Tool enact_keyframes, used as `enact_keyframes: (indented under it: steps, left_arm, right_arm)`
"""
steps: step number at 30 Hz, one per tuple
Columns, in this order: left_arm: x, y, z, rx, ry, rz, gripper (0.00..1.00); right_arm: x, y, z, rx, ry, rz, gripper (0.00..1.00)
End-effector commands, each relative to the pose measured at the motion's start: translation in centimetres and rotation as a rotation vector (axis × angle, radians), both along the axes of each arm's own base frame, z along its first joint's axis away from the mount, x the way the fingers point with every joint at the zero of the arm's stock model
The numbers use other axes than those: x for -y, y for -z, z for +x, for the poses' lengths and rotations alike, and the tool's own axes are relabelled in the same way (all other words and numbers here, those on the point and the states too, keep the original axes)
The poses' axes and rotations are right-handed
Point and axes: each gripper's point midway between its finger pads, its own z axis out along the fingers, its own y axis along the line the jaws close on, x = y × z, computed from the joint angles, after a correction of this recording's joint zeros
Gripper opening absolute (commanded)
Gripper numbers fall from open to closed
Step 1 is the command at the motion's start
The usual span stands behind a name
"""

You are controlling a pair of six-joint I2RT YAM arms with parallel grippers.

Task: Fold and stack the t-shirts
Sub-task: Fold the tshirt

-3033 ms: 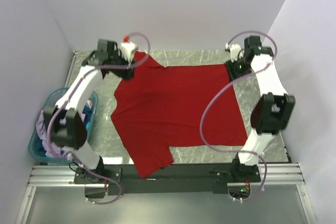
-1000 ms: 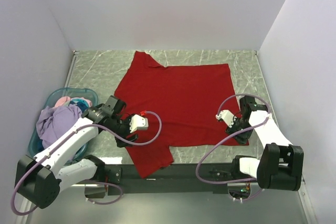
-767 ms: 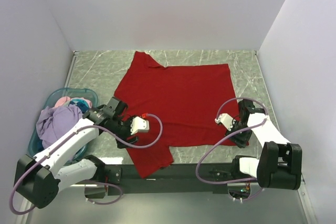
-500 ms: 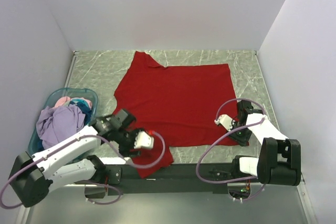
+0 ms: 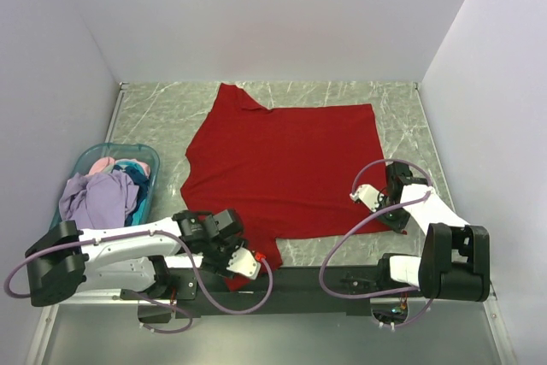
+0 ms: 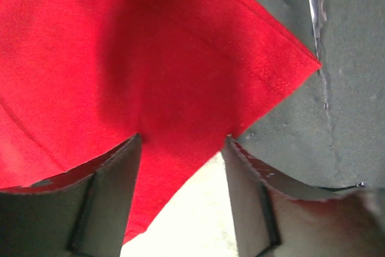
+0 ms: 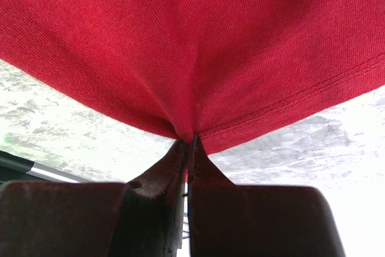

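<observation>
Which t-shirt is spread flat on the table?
The large bright red cloth t-shirt; the lavender, blue and pink ones lie bunched in the teal plastic basket.

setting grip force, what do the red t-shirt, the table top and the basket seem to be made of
Red t-shirt: soft matte knit, likely cotton jersey; fine ribbing and stitched hems show.
Table top: hard grey marble-look slab, pale veins, slight sheen; stone or laminate, unclear.
Basket: translucent teal plastic, by its see-through wall.

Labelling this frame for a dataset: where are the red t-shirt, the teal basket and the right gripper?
red t-shirt (image 5: 286,168), top external view, middle of its flat body.
teal basket (image 5: 154,173), top external view, its right wall.
right gripper (image 7: 187,142), right wrist view, shut fingertips pinching the shirt's hem.
</observation>
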Motion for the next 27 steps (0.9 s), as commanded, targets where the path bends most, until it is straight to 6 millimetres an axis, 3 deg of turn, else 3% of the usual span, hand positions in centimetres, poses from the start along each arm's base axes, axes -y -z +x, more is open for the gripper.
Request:
enact_keyframes:
  steps: [1,4,7,8,12,20,25,27]
  left_arm:
    - [-0.5,1.2,-0.2,0.03,0.027,0.038,0.61]
    - [-0.8,1.6,-0.2,0.042,0.035,0.053,0.58]
    - [-0.9,1.8,-0.2,0.036,0.026,0.07,0.4]
    - [-0.9,1.8,-0.3,0.034,0.027,0.074,0.29]
    - [-0.3,-0.5,-0.5,0.013,-0.006,0.039,0.02]
    - [0.5,-6.1,-0.1,-0.061,-0.124,-0.064,0.0]
    - [0.2,-6.0,0.5,-0.051,-0.154,-0.071,0.01]
    - [0.5,-5.6,0.4,-0.059,-0.148,-0.084,0.09]
  right_arm:
    - [-0.3,-0.5,1.3,0.043,-0.005,0.021,0.0]
    - [-0.3,-1.0,1.3,0.044,-0.002,0.021,0.0]
    - [-0.8,-1.2,1.4,0.044,-0.004,0.045,0.0]
    - [-0.8,-1.3,1.4,0.044,-0.004,0.045,0.0]
    - [-0.9,-2.3,1.8,0.068,-0.009,0.051,0.0]
    - [-1.1,-4.2,1.9,0.109,-0.03,0.058,0.0]
    - [-1.1,-4.5,2.2,0.121,-0.028,0.061,0.0]
    - [-1.0,-4.3,2.4,0.114,-0.024,0.059,0.0]
